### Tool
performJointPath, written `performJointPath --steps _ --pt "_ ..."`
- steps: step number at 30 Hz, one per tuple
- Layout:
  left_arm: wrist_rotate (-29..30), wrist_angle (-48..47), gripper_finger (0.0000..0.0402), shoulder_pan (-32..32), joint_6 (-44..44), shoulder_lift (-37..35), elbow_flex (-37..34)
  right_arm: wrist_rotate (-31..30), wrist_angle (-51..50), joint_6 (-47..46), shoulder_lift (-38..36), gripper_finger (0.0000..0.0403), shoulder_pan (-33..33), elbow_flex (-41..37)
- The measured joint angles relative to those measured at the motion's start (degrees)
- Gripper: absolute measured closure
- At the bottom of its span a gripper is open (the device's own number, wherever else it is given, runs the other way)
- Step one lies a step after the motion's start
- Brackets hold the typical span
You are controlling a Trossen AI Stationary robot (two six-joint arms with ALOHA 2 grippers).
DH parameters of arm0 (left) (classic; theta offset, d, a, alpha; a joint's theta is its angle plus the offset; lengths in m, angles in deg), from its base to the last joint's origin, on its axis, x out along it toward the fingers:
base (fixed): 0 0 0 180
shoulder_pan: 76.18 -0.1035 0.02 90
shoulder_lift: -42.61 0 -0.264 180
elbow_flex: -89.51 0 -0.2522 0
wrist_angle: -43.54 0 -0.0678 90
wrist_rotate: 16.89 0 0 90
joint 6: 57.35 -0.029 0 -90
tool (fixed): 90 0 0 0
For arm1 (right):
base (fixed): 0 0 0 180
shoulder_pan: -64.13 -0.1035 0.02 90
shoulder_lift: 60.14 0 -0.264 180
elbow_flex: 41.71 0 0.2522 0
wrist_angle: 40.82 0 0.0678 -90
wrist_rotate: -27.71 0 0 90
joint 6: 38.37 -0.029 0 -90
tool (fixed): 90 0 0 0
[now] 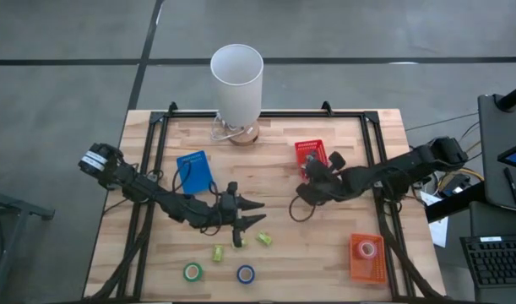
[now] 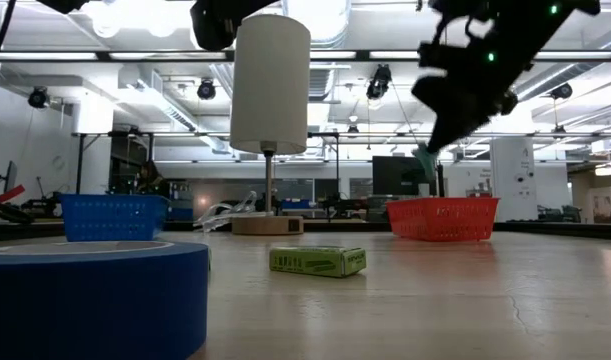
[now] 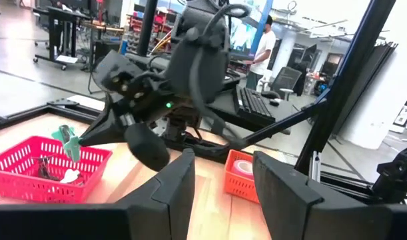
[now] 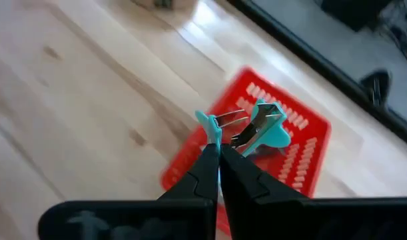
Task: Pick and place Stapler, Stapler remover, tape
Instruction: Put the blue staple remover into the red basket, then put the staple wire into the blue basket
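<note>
The staple remover (image 4: 253, 127), teal plastic with thin metal claws, hangs pinched by one wing in the right gripper (image 4: 220, 155) just above the red basket (image 4: 303, 157). It looks light, stiff and awkwardly shaped, so a hold on a flat wing seems safer than the springy claws. Farther across the counter (image 1: 283, 245), the left gripper (image 1: 251, 215) stands spread and empty near the tape rolls (image 1: 192, 272).

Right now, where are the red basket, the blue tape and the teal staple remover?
red basket (image 4: 303, 167): right wrist view, its mesh floor.
blue tape (image 1: 246, 274): high view, the ring's rim.
teal staple remover (image 4: 263, 128): right wrist view, its teal body.
</note>
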Motion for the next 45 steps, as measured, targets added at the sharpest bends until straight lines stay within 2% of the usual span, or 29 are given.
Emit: performJointPath --steps 9,16,30,38,41,45 --pt "-0.11 -0.37 0.025 0.0 0.17 0.04 -0.01 6.37 -0.12 -3.04 0.04 0.0394 5.58 -4.84" --pt "0.1 -0.97 0.025 0.0 0.57 0.07 -0.01 7.45 -0.03 -3.03 0.04 0.0394 7.2 -5.33" --pt "0.05 -13.63 0.025 0.0 9.35 0.07 -0.04 9.13 0.9 -2.76 0.04 0.0394 7.52 -7.43" --pt "-0.96 -21.07 0.025 -0.68 10.3 0.07 -0.1 10.03 4.34 -1.25 0.04 0.0345 7.61 -7.72" --pt "-4.44 -23.08 0.025 -1.24 10.61 0.07 -0.1 10.05 4.32 -0.27 0.02 0.0321 7.59 -7.5" --pt "-15.54 -24.64 0.025 -2.47 5.93 0.07 -0.1 10.08 4.57 0.99 -0.02 0.0297 6.37 -6.01"
